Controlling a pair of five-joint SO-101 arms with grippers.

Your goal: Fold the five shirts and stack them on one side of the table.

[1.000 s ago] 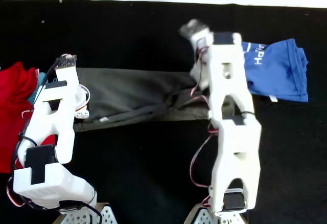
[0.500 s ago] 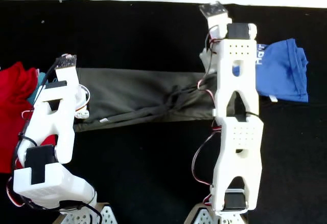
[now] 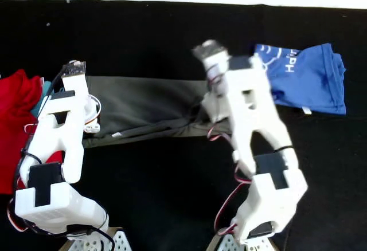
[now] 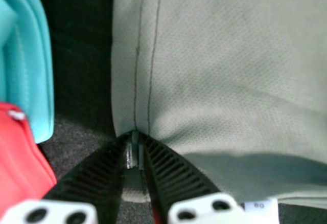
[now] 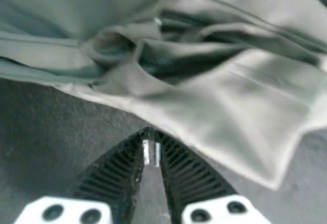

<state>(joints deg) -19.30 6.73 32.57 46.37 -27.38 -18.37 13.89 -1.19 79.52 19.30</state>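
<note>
A grey-olive shirt (image 3: pixel 143 105) lies stretched across the middle of the black table (image 3: pixel 143 33). In the left wrist view, my left gripper (image 4: pixel 134 143) is shut on the hem of the grey-olive shirt (image 4: pixel 230 70) at its left end. My right gripper (image 5: pixel 151 134) is shut, low over the table, with its tips right at the rumpled edge of the grey-olive shirt (image 5: pixel 204 96); nothing shows between the fingers. The right arm (image 3: pixel 246 102) leans over the shirt's right end. A blue shirt (image 3: pixel 312 82) lies crumpled at the far right.
A red shirt (image 3: pixel 14 102) and a teal shirt (image 3: pixel 41 93) lie together at the table's left edge, close beside the left gripper. In the left wrist view the teal shirt (image 4: pixel 25 55) and the red shirt (image 4: pixel 20 162) sit just beside the hem.
The right arm swung up toward the far edge, then came back down and to the left over the grey-olive shirt's right end. The left arm kept still.
</note>
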